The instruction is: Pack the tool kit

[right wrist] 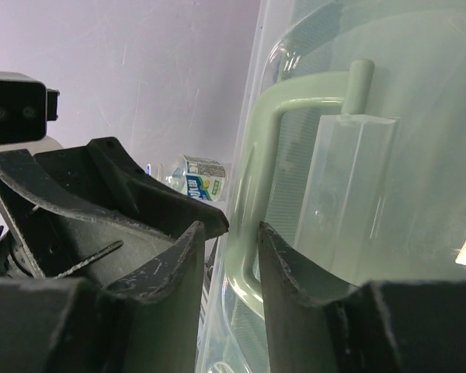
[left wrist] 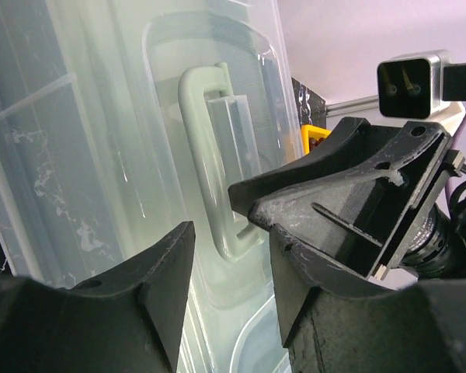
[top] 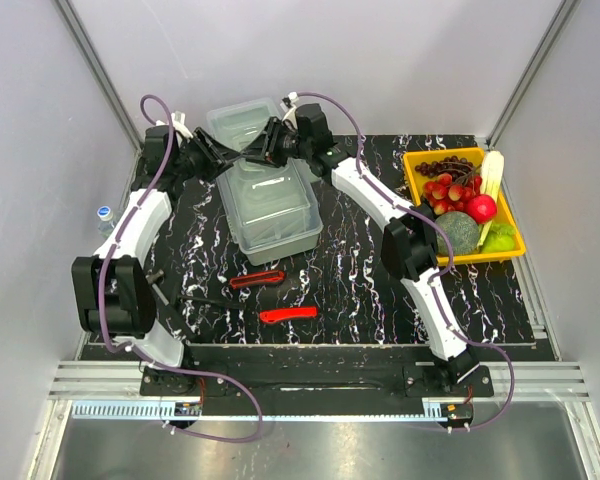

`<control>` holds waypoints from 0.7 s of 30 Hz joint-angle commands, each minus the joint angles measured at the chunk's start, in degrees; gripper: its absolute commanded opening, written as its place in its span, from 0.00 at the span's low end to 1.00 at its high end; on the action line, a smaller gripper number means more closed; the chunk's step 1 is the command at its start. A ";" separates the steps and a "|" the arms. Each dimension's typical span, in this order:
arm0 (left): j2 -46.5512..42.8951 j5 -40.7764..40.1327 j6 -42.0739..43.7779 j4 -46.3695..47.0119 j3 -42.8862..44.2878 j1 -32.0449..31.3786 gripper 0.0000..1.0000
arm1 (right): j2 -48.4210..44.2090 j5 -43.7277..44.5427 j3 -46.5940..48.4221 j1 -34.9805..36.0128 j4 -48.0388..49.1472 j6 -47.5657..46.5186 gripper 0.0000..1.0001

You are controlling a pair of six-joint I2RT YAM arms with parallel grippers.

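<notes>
The tool kit's translucent toolbox (top: 275, 215) stands closed at the back middle of the mat, its lid (top: 240, 118) flat on top. Both grippers meet at the lid's handle. My left gripper (top: 242, 152) (left wrist: 231, 233) has its jaws closed partway at the pale green lid handle (left wrist: 198, 140). My right gripper (top: 263, 150) (right wrist: 231, 229) closes on the same handle, one finger (right wrist: 283, 264) against it. Two red-handled tools (top: 257, 279) (top: 288, 314) and a black tool (top: 195, 298) lie on the mat in front of the box.
A yellow tray (top: 510, 245) of fruit sits at the right edge of the mat. A water bottle (top: 104, 215) stands off the mat at the left. White walls close in the back and sides.
</notes>
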 commanded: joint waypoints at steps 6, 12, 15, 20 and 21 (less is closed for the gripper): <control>3.30 -1.27 -1.16 4.56 4.73 0.53 0.47 | -5.07 -5.89 -0.86 1.60 4.05 1.75 0.36; 5.68 -0.39 -1.24 4.48 5.97 0.45 0.46 | -4.81 -6.41 -0.95 1.51 5.02 2.20 0.36; 6.82 -0.04 -1.33 4.56 6.32 0.27 0.46 | -4.99 -6.50 -1.21 1.60 5.45 2.37 0.35; 8.58 1.28 -1.33 4.48 7.29 -0.43 0.45 | -5.07 -6.50 -1.82 1.60 5.90 2.20 0.35; 8.75 1.37 -1.33 4.48 7.55 -0.61 0.45 | -5.33 -6.41 -1.91 1.51 5.98 2.02 0.35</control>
